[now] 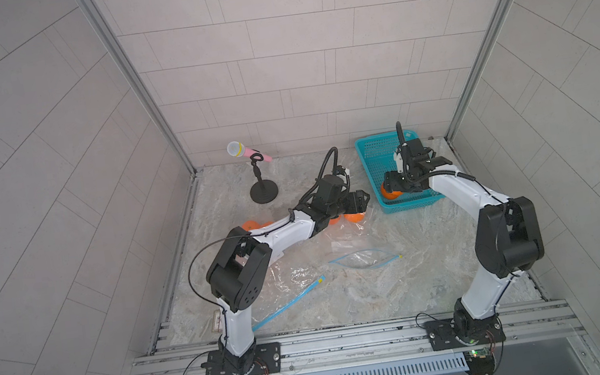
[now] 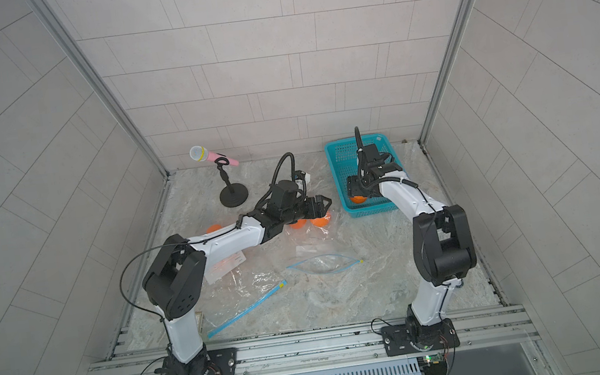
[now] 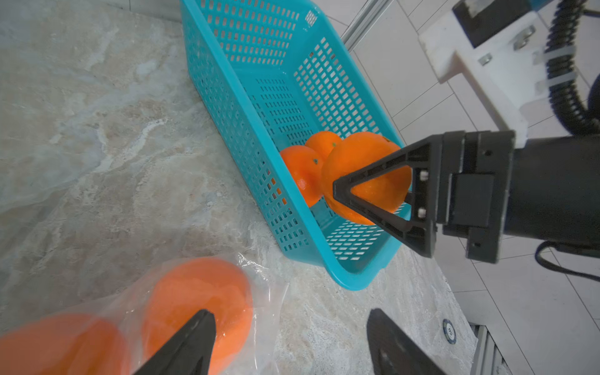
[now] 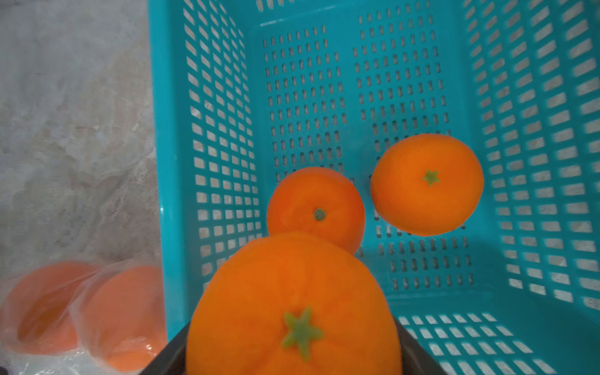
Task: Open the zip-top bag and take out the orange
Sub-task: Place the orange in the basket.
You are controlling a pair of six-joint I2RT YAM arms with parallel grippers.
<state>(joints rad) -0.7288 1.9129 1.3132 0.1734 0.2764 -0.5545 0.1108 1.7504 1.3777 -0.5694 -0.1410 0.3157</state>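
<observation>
**A:** Orange, where?

**B:** In my right claw (image 1: 391, 186). The orange (image 4: 292, 285) sits btwn both fingers, jaws spread wide round it, green stem star facing my wrist cam. It hangs over the teal basket (image 4: 157, 130), at the corner nearest my left arm.

**A:** Touching anything?

**B:** Can't tell. From my wrist cam it overlaps one loose orange (image 4: 315, 207) on the basket floor. A second loose orange (image 4: 427, 183) lies just beside that one.

**A:** Other side?

**B:** My left claw (image 3: 290, 324) gapes wide, nothing btwn its fingers. It hovers low over the desk (image 3: 97, 130), near the basket, above a clear bag (image 3: 269, 285) w/ 2 bagged oranges (image 3: 194, 292) inside.

**A:** And the zip-top bag?

**B:** Mid desk, close to the basket. The zip-top bag (image 1: 364, 262) lies flat, its blue zip track parted into a lens shape, mouth open. Another bag's straight blue zip strip (image 1: 289, 302) runs nr my left arm's base. One more orange fruit (image 1: 250, 225) peeks out past my left forearm. A pink toy mic (image 1: 247, 150) on a black stand is at the back of the desk.
</observation>
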